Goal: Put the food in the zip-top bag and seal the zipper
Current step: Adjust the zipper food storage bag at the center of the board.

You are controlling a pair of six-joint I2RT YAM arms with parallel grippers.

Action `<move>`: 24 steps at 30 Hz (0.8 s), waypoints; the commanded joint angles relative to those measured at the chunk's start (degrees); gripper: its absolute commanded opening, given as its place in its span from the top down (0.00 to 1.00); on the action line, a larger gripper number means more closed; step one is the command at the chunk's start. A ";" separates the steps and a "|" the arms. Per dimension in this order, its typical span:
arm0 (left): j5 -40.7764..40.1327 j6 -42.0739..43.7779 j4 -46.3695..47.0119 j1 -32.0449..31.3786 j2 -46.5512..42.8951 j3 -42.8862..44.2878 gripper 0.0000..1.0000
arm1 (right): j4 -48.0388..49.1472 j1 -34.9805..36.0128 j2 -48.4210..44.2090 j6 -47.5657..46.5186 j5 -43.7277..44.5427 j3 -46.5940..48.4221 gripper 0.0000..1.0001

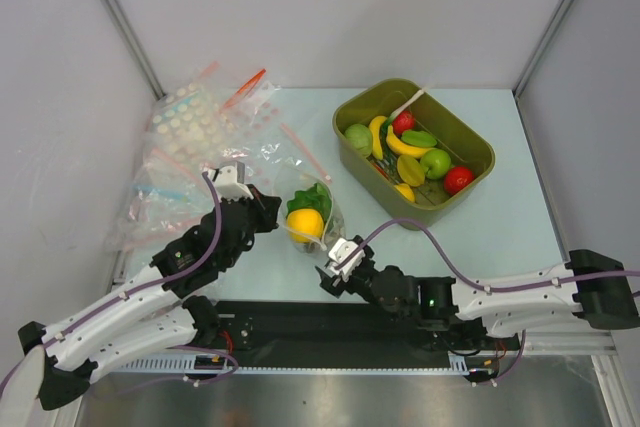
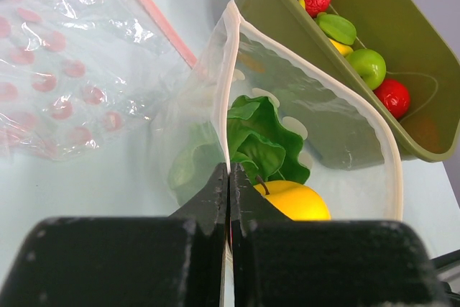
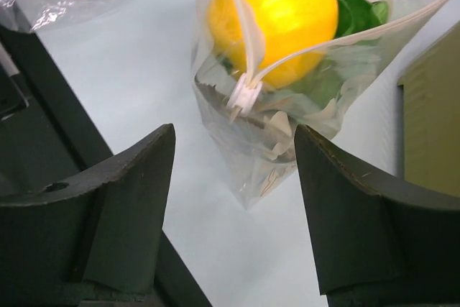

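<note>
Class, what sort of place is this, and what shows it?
Probably a robotics lab booth: plain white panel walls, two white robot arms bolted to a pale-blue table, an olive-green plastic tub of toy fruit.

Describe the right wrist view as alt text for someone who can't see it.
A clear bag holding a yellow fruit and lettuce lies just beyond the open right gripper. Its zipper is unsealed, the strips parting from a white slider at the near corner.
</note>
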 commanded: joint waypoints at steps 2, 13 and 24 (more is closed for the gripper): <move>-0.18 -0.06 1.78 0.38 -0.56 1.12 1.00 | 14.65 0.52 2.09 -3.46 6.52 -1.08 0.29; 0.53 0.02 1.96 0.38 -0.47 1.12 1.00 | 20.29 0.60 2.27 -3.73 6.97 -2.83 0.78; -1.32 2.04 1.17 0.38 -2.93 1.39 0.96 | -1.56 -0.09 -11.60 0.57 -1.20 -0.99 1.00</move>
